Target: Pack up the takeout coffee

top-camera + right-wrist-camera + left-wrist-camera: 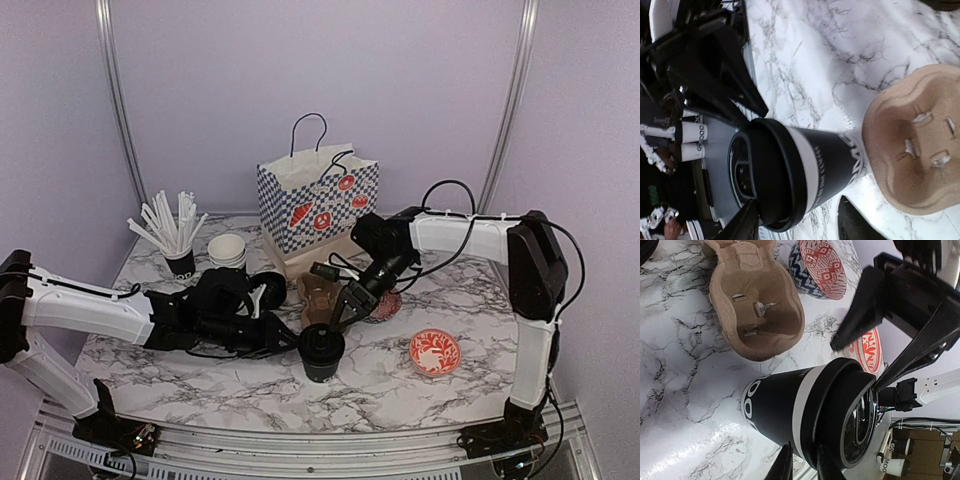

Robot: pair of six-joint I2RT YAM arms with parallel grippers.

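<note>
Two grippers: both of mine are at one cup near the middle of the table.
My right gripper (pixel 797 202): about half open. I have one finger on each side of the small black paper cup (pixel 810 160). One finger is right up against the top of the cup and the other is a little way off. I am not holding it.
My left gripper (pixel 804 460): the fingers are close together with only a thin gap. They sit down by the edge of the round black plastic lid (pixel 850 415). I cannot tell if they pinch the lid or only touch it.
Where the cup is: it stands up on the white marble table (pixel 200 385), just beside the brown cardboard cup carrier (pixel 755 305), not in it.
Carrier: the hole I can see is empty.
Bag: the blue-and-white checked paper bag (pixel 318 200) stands behind the carrier, at the back.
Nearby: a red-and-white patterned bowl (pixel 435 352) sits on my right, apart from the cup.
Done: the lid is on the cup.
Left to do: I think the cup must go into the carrier, and then most likely into the bag. So most of the job is ahead.
My left arm: it lies low and reaches from the left side to the middle, fingers pointing sideways at the cup.
My right arm: it goes up from its base, bends at a high elbow, reaches across to the left and dips down to the cup from the far side.
</note>
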